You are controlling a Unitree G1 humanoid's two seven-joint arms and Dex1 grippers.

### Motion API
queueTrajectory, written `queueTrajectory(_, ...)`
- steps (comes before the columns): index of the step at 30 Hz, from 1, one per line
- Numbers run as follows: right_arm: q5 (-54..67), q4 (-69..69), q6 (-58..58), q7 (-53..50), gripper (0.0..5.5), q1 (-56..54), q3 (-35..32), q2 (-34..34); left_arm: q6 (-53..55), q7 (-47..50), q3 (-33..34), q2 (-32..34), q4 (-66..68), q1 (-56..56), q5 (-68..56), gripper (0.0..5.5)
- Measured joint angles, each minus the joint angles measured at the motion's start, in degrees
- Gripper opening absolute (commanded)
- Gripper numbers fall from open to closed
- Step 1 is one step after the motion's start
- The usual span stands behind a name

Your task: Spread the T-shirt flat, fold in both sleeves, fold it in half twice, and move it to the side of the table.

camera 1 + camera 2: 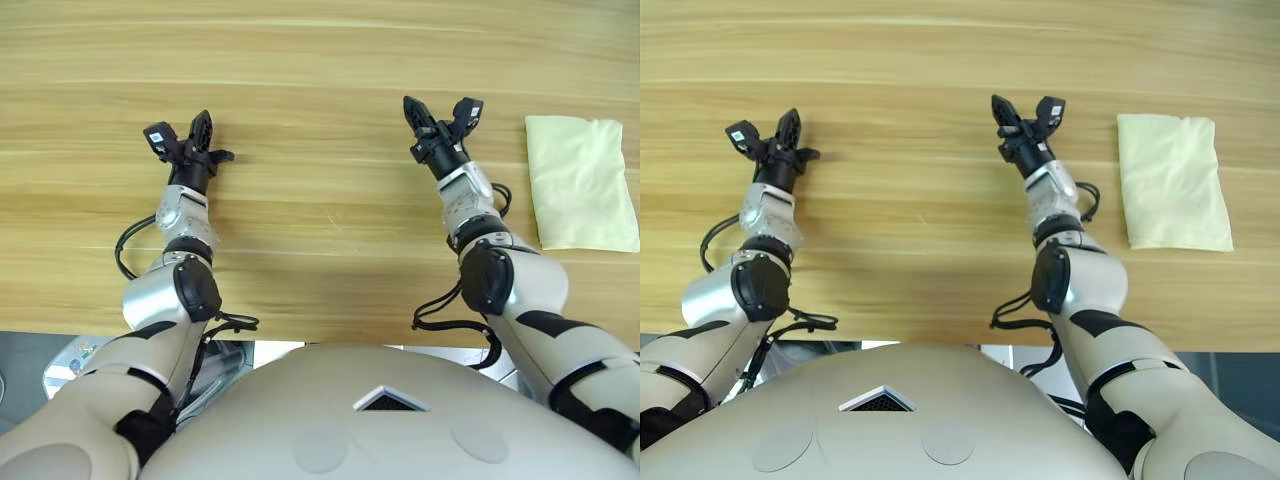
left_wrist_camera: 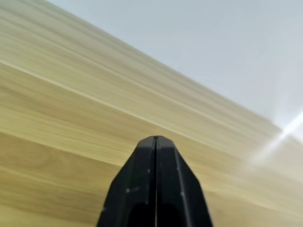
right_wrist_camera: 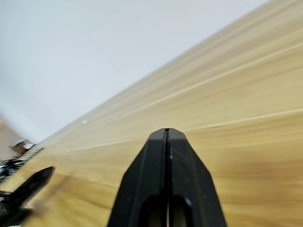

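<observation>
A wooden table (image 1: 320, 60) with light grain running left to right is seen from above. Its near edge is seen in front of the robot. A folded T-shirt (image 1: 580, 180), pale yellow, is laid flat as a compact rectangle toward the right side of the table, roughly midway between the near edge and the far part, with its long side running away from the near edge. No contact with either arm is seen. The right gripper (image 1: 412, 106) is held over the table just left of the T-shirt, near it but apart, and pointed toward the far edge. Its fingers are pressed together with only a thin seam between them in the right wrist view, and nothing is held. The left gripper (image 1: 203, 125) is held over the left half of the table, well apart from the T-shirt, at about the same depth as the right one. Its fingers are likewise pressed tight together with nothing between them. Bare wood is seen under both grippers.
</observation>
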Motion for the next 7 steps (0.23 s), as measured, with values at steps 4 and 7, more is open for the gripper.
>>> queueTrajectory(4, -12.0, 0.4, -3.0, -18.7, 0.00, 0.0, 6.6, -0.1, 0.7, 11.9, -4.4, 1.5, 0.0, -0.9, 7.0, 0.04)
queueTrajectory(7, -21.6, 0.4, -4.6, -33.6, 0.00, 0.0, 12.4, -0.6, 1.5, 19.7, -7.7, 2.2, 0.0, -1.1, 12.1, 0.04)
